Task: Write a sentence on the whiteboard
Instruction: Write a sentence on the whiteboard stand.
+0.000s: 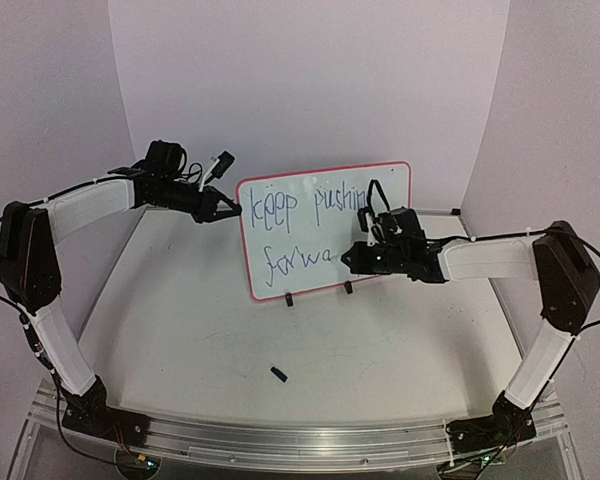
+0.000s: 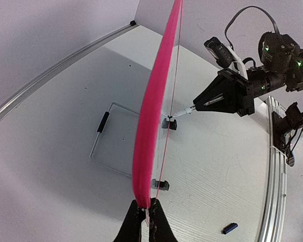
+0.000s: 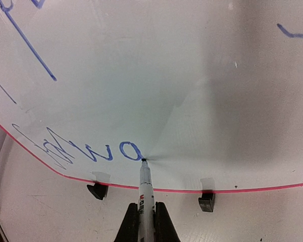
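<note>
- One whiteboard (image 1: 315, 235) stands upright on its long edge near the back middle of the desk (image 1: 210, 340), its written face turned toward my two arm bases.
- Two black clip feet carry it along the bottom rim: one (image 3: 97, 190) to the left of my marker and one (image 3: 207, 201) to the right of it, as my right wrist camera sees them.
- My left pincer (image 2: 146, 221) is clamped narrow on the board's pink rim at its left edge, one finger on each face.
- My right pincer (image 3: 146, 209) is closed tight on one marker (image 3: 145, 184), which sticks straight out between the fingers.
- The marker's tip touches the board low down, just above the bottom rim and between the two feet.
- The sentence (image 1: 277, 203) is in blue, in two lines.
- The top line reads "keep" and then "pushin", and my right arm covers whatever lies beyond that.
- The bottom line shows "forwa", five letters, and my marker tip sits just right of the "a".
- One small dark cap (image 1: 278, 374) lies on the desk in front of the board, well apart from it and from both pincers.
- One thin wire frame with a black grip (image 2: 103, 122) lies flat on the desk behind the board; only my left wrist camera shows it.
</note>
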